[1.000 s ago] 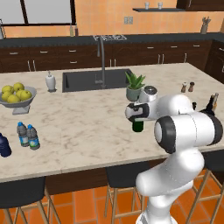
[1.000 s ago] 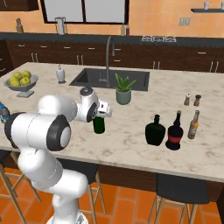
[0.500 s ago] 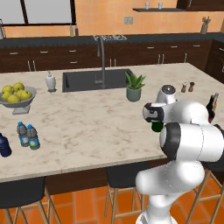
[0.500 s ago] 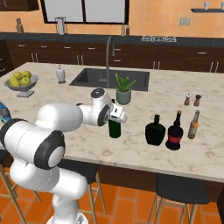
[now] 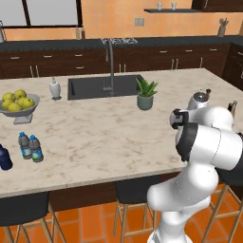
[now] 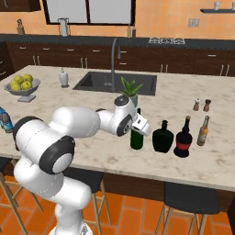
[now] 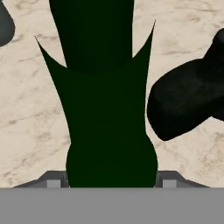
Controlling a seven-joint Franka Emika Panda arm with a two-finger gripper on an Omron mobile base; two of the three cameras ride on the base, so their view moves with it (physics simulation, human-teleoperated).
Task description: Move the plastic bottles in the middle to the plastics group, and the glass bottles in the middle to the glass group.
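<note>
Kitchen with dark cabinets and orange walls; a long marble island across the middle, a sink set into its far side under a tall faucet.

White arm reaching to the right across the island, the gripper level with the upper part of the green wine bottle. Bottle upright, base at or just above the marble, just left of the black bottle. In the hand view, green wine bottle squarely between the two fingertips, one at each side of the glass, pinching it; black bottle close on the right.

Beyond the black bottle, in a row: red-labelled bottle just beside it, then amber bottle near the right end. Salt and pepper shakers farther back, apart from that row.

Fruit bowl with yellow fruit at the left end of the island. Potted plant near the sink's right corner; soap dispenser at its left corner.

At the near left edge, two small water bottles side by side, close together, with a dark blue bottle just to their left.
</note>
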